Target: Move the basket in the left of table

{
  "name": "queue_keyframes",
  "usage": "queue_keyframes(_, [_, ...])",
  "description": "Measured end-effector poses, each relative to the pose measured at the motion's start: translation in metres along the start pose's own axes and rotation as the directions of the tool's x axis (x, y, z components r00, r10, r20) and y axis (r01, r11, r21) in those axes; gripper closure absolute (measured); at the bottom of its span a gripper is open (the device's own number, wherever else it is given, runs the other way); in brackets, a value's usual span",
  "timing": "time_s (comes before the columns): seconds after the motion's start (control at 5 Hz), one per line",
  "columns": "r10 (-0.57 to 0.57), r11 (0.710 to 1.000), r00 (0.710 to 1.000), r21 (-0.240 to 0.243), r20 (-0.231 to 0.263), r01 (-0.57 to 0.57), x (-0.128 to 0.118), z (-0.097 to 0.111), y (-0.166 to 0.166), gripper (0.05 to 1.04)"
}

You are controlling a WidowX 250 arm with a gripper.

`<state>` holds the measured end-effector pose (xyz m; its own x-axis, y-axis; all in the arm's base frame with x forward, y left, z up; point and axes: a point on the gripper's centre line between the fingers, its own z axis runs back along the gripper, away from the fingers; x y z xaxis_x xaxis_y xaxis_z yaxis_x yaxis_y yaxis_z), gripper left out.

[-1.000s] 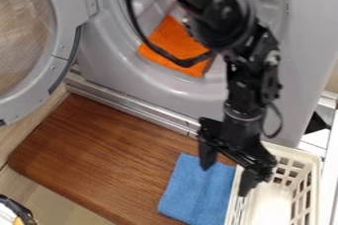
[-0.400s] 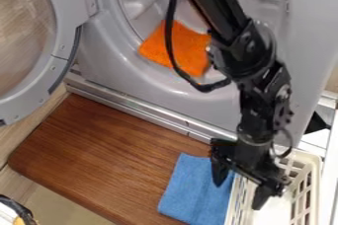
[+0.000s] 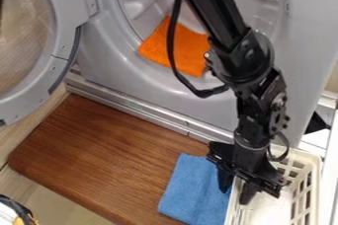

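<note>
We had the basket (image 3: 302,155) between four and five o'clock, on the wooden table's (image 3: 105,155) right end. At five o'clock our gripper (image 3: 237,186) straddled its near-left wall, fingers modestly apart, one over the blue cloth (image 3: 188,189). We judged this the grasping step; next we needed to pinch that wall firmly, then carry the basket toward nine o'clock.

Consists of cream-white plastic: a rectangular basket (image 3: 305,157) with slotted, lattice-like walls and a pale floor. Stands upright, open side up, beneath the gripper (image 3: 235,193). Has one long side wall running between the parted fingers, with most of the body spreading toward the view's right of them.
</note>
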<state>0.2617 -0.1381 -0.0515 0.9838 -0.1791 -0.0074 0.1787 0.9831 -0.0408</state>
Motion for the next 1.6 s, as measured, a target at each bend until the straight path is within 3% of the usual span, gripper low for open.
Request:
queue_keyframes(0.2, [-0.001, 1.000, 1.000, -0.002, -0.001, 0.001, -0.001, 0.000, -0.002, 0.874])
queue_keyframes(0.4, [0.010, 1.000, 1.000, -0.007, -0.005, -0.010, -0.003, 0.000, -0.003, 0.941])
queue_keyframes(0.6, [0.000, 1.000, 1.000, -0.022, -0.017, 0.000, -0.006, 0.001, -0.005, 0.960])
queue_keyframes(1.2, [-0.015, 0.998, 0.999, -0.066, 0.038, 0.017, -0.030, 0.038, 0.009, 0.982])
queue_keyframes(1.4, [-0.039, 0.998, 0.999, -0.052, -0.007, 0.039, -0.050, 0.051, 0.017, 0.983])
queue_keyframes(1.6, [-0.040, 0.999, 0.998, -0.008, -0.043, 0.040, -0.064, 0.058, 0.045, 0.993])
